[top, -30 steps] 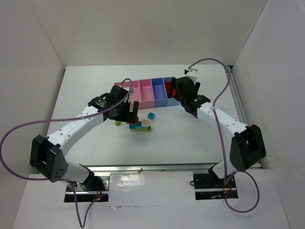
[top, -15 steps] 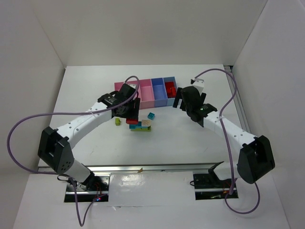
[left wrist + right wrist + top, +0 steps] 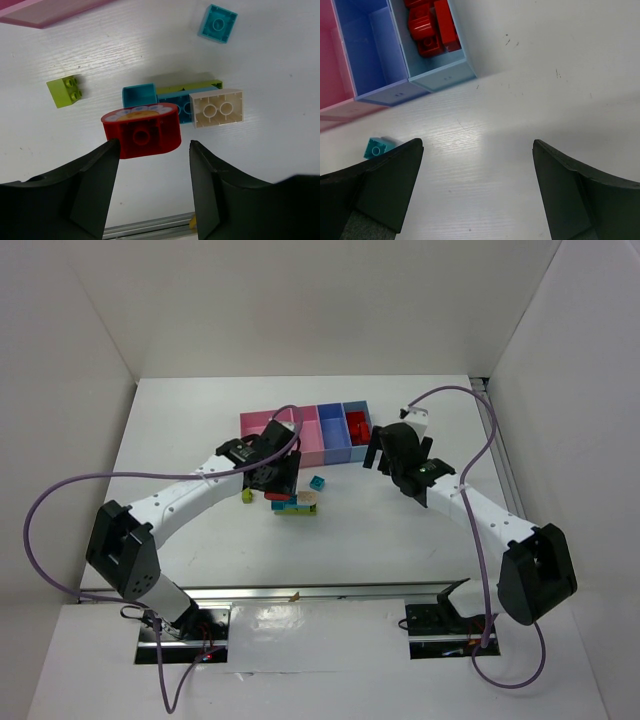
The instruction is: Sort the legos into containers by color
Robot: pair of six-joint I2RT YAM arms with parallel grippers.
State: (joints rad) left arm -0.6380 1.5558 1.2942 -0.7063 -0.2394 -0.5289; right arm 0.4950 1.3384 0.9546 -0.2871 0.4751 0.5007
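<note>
Lego [image 3: 142,136], red, between fingertips of left tool [image 3: 154,144]

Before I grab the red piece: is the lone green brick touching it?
Apart. Left wrist view shows bare table between red piece and lone green brick.

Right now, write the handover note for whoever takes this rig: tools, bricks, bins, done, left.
Left tool: open, above the red rounded brick, not gripping it.
Right tool: open, empty, over bare table near the light blue bin.
Done: red bricks lie in the light blue bin.
Loose on the table: the red rounded brick, a small yellow-green brick, a lone cyan brick, and a touching cluster that includes a beige brick.
Left: bin every loose brick by colour.
</note>
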